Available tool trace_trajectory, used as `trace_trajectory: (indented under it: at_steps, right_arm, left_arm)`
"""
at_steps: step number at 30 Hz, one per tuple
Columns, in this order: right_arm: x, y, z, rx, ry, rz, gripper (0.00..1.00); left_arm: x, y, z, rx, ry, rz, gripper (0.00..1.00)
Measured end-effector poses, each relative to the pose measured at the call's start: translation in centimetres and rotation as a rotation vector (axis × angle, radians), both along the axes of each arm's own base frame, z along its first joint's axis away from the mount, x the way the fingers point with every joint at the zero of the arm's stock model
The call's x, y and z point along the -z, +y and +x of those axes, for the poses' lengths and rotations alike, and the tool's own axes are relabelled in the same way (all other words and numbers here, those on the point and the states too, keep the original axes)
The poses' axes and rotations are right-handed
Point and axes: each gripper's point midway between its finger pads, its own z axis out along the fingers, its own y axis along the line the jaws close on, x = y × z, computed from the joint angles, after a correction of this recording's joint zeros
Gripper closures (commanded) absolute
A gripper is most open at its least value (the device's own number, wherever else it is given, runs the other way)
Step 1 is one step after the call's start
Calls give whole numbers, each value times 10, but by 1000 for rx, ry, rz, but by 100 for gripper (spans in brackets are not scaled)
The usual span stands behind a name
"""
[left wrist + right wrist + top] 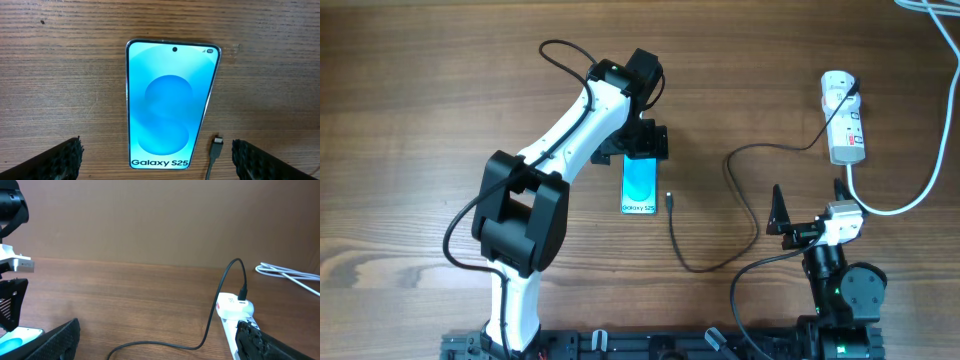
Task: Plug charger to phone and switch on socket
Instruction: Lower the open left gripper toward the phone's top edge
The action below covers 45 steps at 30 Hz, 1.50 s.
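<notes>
Here, left gripper [156,150] hangs wide over phone [170,100]; charger tip [217,142] lies just right of it. A careless close could nudge either askew. The right gripper [157,337] is wide, empty.

Phone [638,186] lies flat mid-worktop [420,100], with the charger [669,201] tip just right of its near end, not touching. The charger loops right and back to the socket [845,125] at far right. Left end effector [642,150] hangs over the phone's far end; right end effector [808,212] is near right, in front of the socket.
</notes>
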Motion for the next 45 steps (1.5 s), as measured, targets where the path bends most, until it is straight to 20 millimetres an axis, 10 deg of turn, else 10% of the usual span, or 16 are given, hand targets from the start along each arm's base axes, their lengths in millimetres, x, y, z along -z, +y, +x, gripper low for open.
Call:
trace_trajectory:
  at_steps: [45]
  right_arm:
    - [0,0,0,0,0,0,0]
  left_arm:
    - [0,-2,4,0,-16,-9,0]
